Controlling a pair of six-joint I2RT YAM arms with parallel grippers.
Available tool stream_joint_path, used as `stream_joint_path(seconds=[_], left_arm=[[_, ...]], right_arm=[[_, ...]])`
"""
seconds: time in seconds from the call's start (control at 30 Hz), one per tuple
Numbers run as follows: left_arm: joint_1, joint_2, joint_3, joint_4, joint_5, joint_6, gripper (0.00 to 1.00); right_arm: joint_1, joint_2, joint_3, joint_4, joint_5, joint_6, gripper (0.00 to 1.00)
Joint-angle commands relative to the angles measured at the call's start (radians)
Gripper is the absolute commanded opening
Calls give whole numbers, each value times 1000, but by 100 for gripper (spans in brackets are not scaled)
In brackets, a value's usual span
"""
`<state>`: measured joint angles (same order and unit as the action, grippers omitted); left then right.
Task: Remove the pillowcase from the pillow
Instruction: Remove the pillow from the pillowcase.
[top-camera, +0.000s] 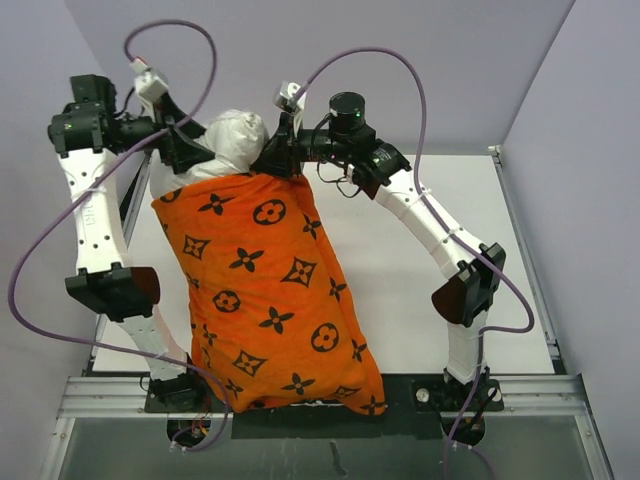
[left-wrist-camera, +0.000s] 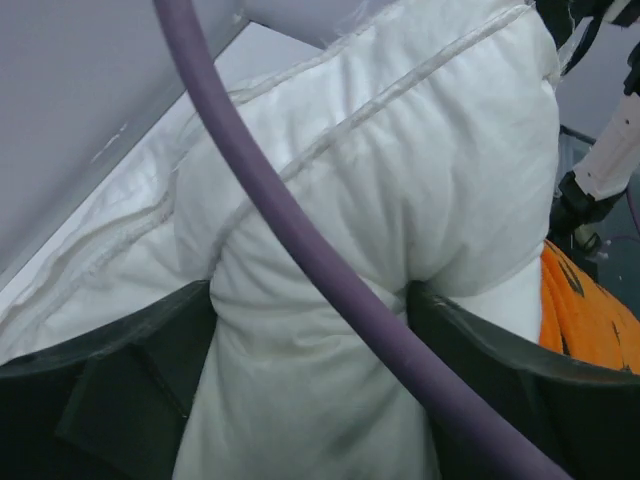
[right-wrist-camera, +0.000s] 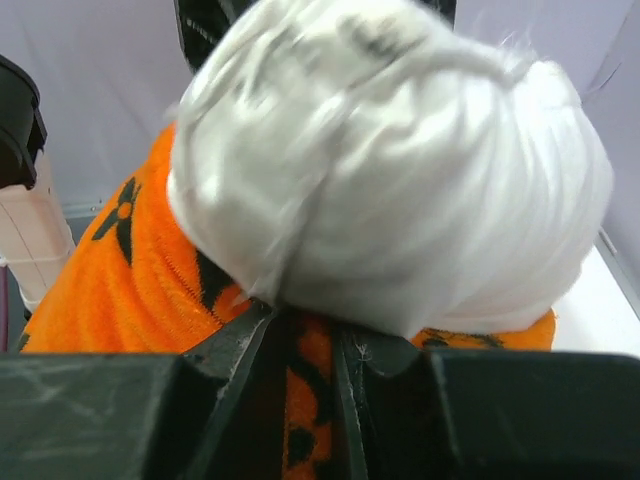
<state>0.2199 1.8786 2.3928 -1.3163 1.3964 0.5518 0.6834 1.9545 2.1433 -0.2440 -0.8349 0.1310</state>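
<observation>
- The pillowcase (top-camera: 270, 290) hangs from the grippers with its long axis going from the far side, where its mouth is, down to the near edge, leaning a little to the right.
- The pillow (top-camera: 235, 140) comes out of that far mouth as a white bulge. The rest of it is inside the orange cover.
- The left gripper (top-camera: 188, 148) is at the left side of the bulge. In its wrist view the two fingers are part closed and squeeze a thick fold of the white pillow between them.
- The right gripper (top-camera: 282, 160) is at the right side of the mouth. Its fingers are almost together and pinch the orange hem just below the bulge.
- Both grippers are at the same far end, so I judge that the pillow must go away from the hem along this long axis.
- Hidden: how deep the pillow sits in the cover.
- A purple cable (left-wrist-camera: 300, 230) crosses the left wrist view, and the pillow is blurred in the right wrist view.
- The near end of the cover hides part of the base rail.
</observation>
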Motion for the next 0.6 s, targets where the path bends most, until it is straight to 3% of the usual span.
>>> stream_joint_path(seconds=[0.0,0.07,0.1,0.17,0.2,0.27,0.37,0.5,0.57], left_arm=[[-195,9,2,-405,-86,346,70],[-217,5,-26,-404,-91,352,55],[-218,6,-25,-399,-90,348,43],[-218,6,-5,-355,-107,322,6],[-218,1,3,-307,-118,285,0],[-218,-31,12,-188,-157,189,0],[-224,-133,-50,158,-269,2,0],[-304,-339,-277,850,-652,-90,0],[-345,-357,-280,1061,-784,-51,0]], right_arm=[[44,-94,71,-3,-101,-56,0],[44,-103,72,-9,-89,-65,0],[44,-107,73,-17,-84,-71,0],[44,-120,72,-40,-59,-91,0],[44,-128,66,-45,-44,-101,0],[42,-146,49,-45,-7,-110,0],[41,-175,22,-26,94,-126,0],[42,-227,-30,21,326,-147,0],[43,-243,-32,39,396,-167,0]])
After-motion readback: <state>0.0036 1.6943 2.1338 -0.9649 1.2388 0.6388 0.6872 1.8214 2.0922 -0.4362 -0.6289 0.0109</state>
